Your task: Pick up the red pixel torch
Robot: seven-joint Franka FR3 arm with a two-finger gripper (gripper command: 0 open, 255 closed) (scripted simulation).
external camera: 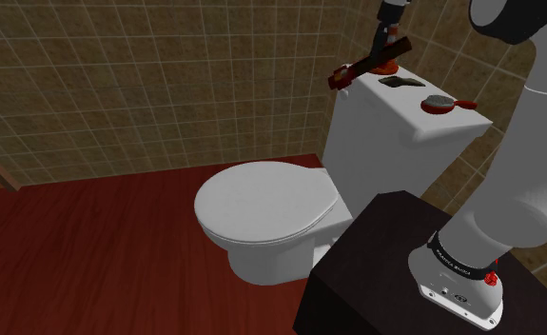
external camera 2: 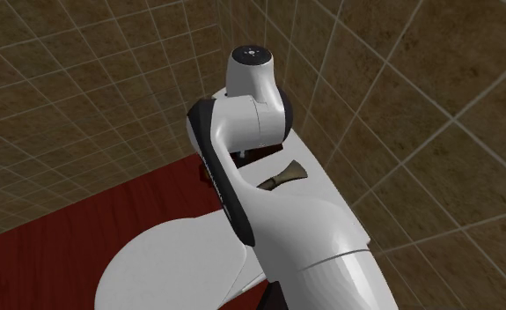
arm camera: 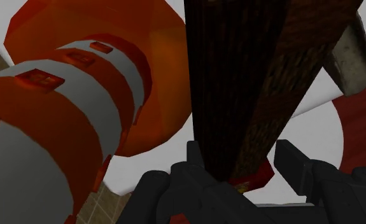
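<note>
We see the gripper (external camera: 386,49) closed on the red pixel torch (external camera: 357,70), a dark brown stick with a red end. In the wrist view its fingers (arm camera: 197,162) clasp the stick (arm camera: 239,83) on both sides. The torch hangs tilted over the white toilet tank (external camera: 395,133), right beside an orange, grey-banded object (arm camera: 67,108).
</note>
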